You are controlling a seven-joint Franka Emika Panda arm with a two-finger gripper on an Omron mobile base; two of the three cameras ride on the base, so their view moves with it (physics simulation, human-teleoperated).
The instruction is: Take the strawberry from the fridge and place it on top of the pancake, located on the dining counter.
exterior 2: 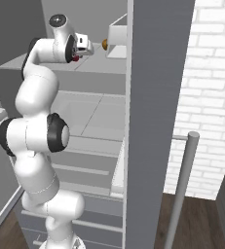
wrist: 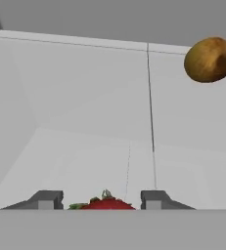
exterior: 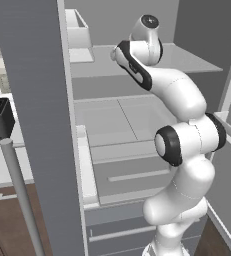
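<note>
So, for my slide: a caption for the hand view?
Jaws either side of the strawberry on a pale fridge shelf, brown fruit beyond.

Kitchen corner, evenly lit.
A white brick wall meets dark wood floor; brown wooden cabinets stand opposite.

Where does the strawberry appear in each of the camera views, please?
Left base view: I cannot make it out.
Right base view: strawberry, a red speck at the gripper, upper left.
Hand view: strawberry at bottom centre, between the fingertips.
Shared landmark: the round orange-brown fruit.
</note>
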